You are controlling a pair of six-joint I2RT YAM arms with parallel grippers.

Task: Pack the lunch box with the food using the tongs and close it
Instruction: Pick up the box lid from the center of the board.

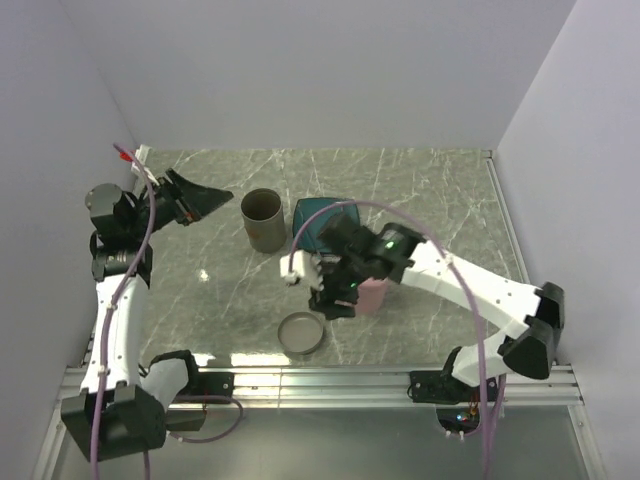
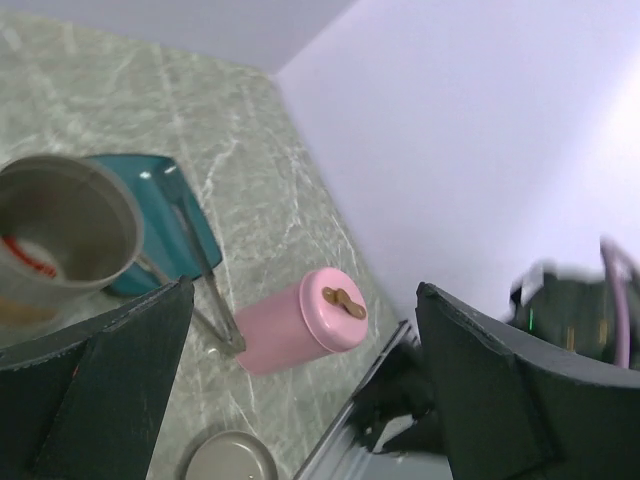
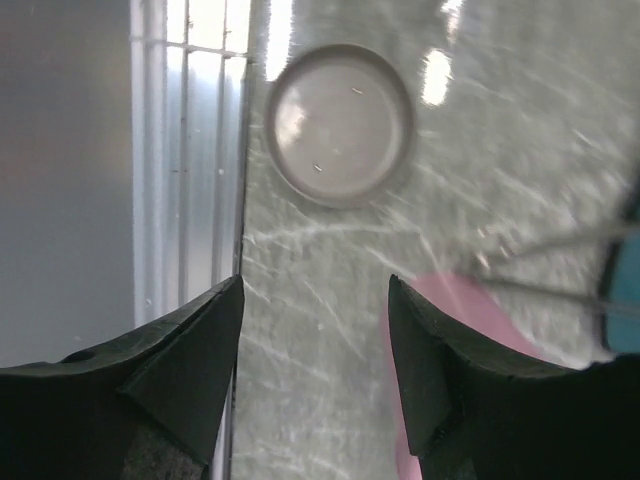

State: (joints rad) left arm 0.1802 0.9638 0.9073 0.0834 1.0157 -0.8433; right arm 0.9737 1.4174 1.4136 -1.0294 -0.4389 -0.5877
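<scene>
The slim metal tongs (image 2: pixel 228 338) lie flat on the table (image 1: pixel 420 190). Their thin arms reach onto the teal plate (image 2: pixel 185 235) and their joined end sits just beside a pink canister (image 2: pixel 300 322), which stands upright at the plate's 5 o'clock. An open grey tin (image 1: pixel 262 218) stands upright at the plate's 9 o'clock. A red bit (image 2: pixel 30 258) shows inside it, too small to name. The round grey lid (image 1: pixel 301 333) lies at the tin's 6 o'clock. The right claw (image 1: pixel 335 295) hangs at the lid's 1 o'clock, beside the canister, its fingers (image 3: pixel 180 375) apart with only table between them. The left claw (image 1: pixel 195 205) is at the tin's 9 o'clock, spread wide and holding nothing.
</scene>
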